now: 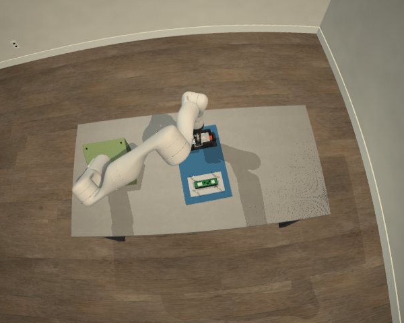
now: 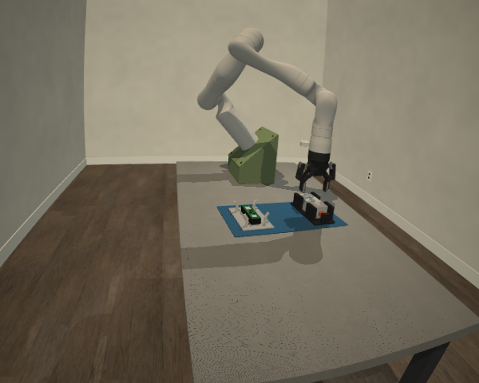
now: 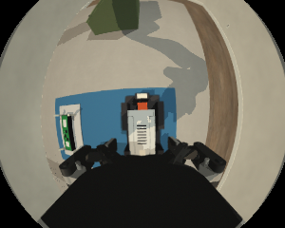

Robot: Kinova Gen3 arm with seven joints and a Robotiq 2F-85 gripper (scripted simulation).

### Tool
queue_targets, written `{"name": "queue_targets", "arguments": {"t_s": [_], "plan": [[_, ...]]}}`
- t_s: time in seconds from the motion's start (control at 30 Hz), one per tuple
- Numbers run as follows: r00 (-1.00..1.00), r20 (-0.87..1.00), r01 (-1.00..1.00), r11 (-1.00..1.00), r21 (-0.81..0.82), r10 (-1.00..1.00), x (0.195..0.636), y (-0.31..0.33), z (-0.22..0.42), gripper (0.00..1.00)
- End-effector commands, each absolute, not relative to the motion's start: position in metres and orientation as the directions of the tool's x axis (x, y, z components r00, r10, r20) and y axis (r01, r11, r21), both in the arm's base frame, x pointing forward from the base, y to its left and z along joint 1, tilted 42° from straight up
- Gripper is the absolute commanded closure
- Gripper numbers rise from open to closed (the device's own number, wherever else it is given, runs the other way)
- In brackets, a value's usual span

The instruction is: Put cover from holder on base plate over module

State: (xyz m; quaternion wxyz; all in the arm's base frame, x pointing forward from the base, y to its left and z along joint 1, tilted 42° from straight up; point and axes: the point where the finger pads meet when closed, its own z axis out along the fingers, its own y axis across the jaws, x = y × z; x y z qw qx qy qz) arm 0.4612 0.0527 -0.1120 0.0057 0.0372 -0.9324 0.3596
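Wrist view shows the cover (image 3: 142, 132) sitting in its black holder (image 3: 125, 114), long axis running from 12 to 6 o'clock, with an orange tab at its 12 o'clock end. It lies directly below me, untouched. My gripper (image 2: 315, 179) hangs just above it with the fingers spread to their widest, nothing between them, one fingertip out at 9 o'clock of the cover and the other at 3 o'clock.

To do this pick well, I judge I should come straight down so both pads meet the long walls at once, centred along the length, and close only until the cover stops slipping, since thin walls will buckle under a hard squeeze. A vertical lift should free it from the holder without scraping.

At 9 o'clock in the wrist view, on the same blue mat (image 2: 283, 214), the green module (image 2: 251, 213) waits on the white base plate (image 2: 243, 224) with thin posts at its corners. The arm's green pedestal (image 2: 256, 158) stands beyond.
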Motion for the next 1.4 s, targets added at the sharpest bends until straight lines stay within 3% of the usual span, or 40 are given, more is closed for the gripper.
{"name": "queue_targets", "arguments": {"t_s": [0.0,0.43,1.37], "plan": [[-0.997,0.036,-0.073,0.739,-0.669,-0.066,0.462,0.054,-0.111,0.00],[-0.997,0.026,-0.072,0.744,-0.664,-0.073,0.467,0.022,-0.150,0.00],[-0.997,0.026,-0.072,0.744,-0.664,-0.073,0.468,0.019,-0.154,0.00]]}}
